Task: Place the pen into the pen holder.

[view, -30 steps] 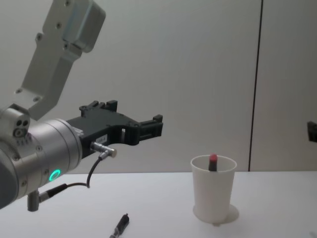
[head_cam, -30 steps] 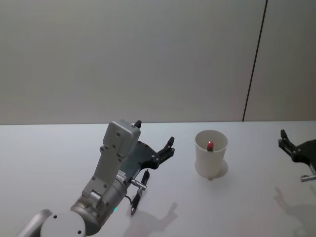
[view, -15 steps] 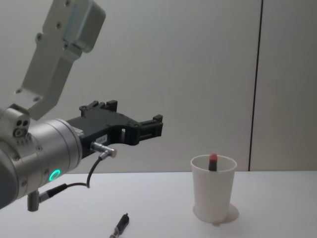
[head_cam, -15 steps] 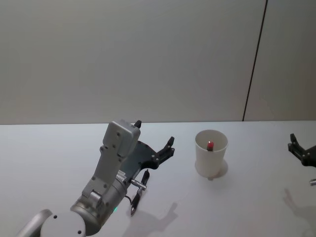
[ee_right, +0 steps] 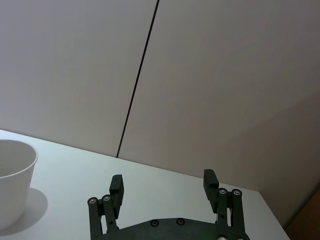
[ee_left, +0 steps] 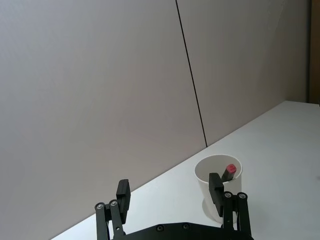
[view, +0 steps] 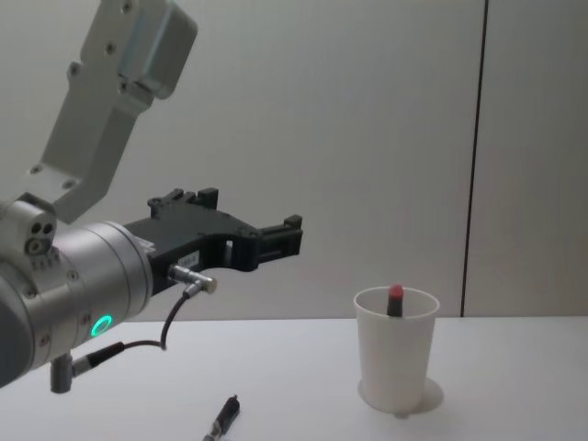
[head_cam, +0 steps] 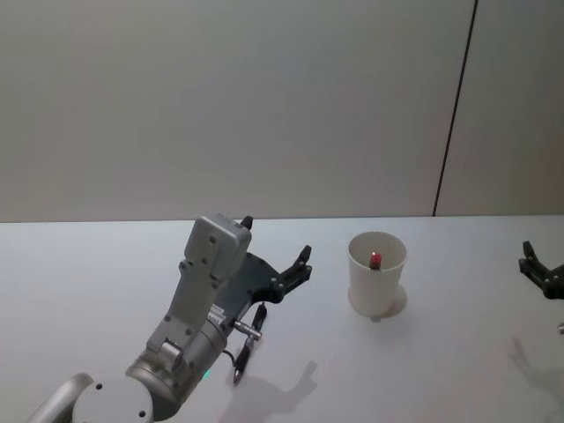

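Left gripper (head_cam: 277, 238) hangs above the table (head_cam: 88, 291), well clear of the surface in the chest view, and points toward the pen holder (head_cam: 377, 286). Its 2 fingers (ee_left: 122, 190) are spread wide with nothing between them, touching nothing. 1 pen with a red tip (head_cam: 375, 259) stands inside the pen holder, leaning on the inner wall, with the tip about level with the rim; the holder is upright on the table, to the right of the left gripper. A 2nd pen, black (head_cam: 248, 345), lies flat on the table beneath the left arm's wrist, nearer the robot than the fingertips and well apart from the holder. My reading: the red-tipped pen counts as placed, and the raised, spread posture suits a gripper that is clear of the holder. I cannot say if the black pen belongs to the task. Right gripper (head_cam: 539, 269) is parked at the table's far right, fingers spread, empty.
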